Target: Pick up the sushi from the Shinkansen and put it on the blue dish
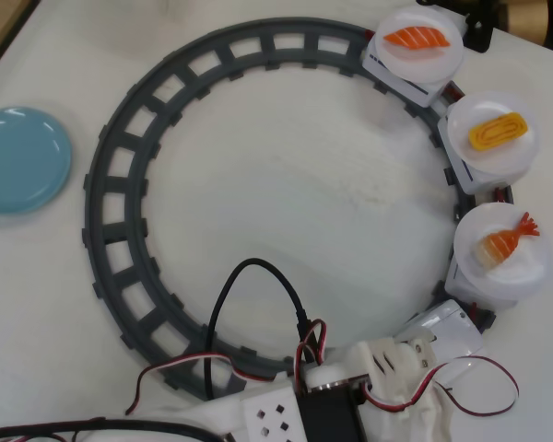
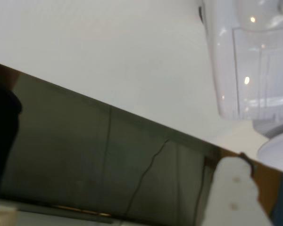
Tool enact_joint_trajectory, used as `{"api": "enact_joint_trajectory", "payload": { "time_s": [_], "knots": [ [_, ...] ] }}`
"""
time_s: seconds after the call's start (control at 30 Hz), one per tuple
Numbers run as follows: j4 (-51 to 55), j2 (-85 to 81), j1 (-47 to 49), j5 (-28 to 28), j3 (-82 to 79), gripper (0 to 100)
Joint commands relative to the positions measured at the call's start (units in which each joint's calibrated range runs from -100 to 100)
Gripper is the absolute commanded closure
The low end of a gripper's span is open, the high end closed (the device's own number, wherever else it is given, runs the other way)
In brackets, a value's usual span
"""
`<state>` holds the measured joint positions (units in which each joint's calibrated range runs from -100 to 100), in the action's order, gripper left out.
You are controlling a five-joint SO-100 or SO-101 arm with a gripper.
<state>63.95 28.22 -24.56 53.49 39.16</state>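
Observation:
The white Shinkansen stands on the grey ring track at the lower right of the overhead view, pulling three cars with white plates. The shrimp sushi lies on the plate of the car just behind the nose. The light-blue dish sits at the far left, outside the track. My white gripper is low at the bottom edge, just left of the train's nose and apart from the sushi. In the wrist view one white finger shows at the bottom right and the train's body at the upper right. How the jaws stand is unclear.
The grey ring track fills the middle of the table. An orange salmon piece and a yellow egg piece ride on the two rear plates. Black and red cables loop over the track near the arm's base. The table edge crosses the wrist view.

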Motion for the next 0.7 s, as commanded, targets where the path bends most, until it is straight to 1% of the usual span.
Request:
{"api": "enact_joint_trajectory", "payload": {
  "time_s": [0.0, 0.17, 0.27, 0.37, 0.5, 0.67],
  "knots": [
    [-1.1, 0.5, 1.1, 2.6, 3.6, 78],
    [-8.8, 2.0, 2.9, 2.5, 3.5, 78],
    [-11.6, 2.3, 3.9, 2.5, 3.5, 78],
    [-11.8, 1.8, 4.3, 2.5, 3.5, 76],
    [-11.8, 1.6, 4.8, 2.7, 3.6, 69],
    [-11.9, 2.4, 5.5, 2.6, 3.1, 68]
  ]
}}
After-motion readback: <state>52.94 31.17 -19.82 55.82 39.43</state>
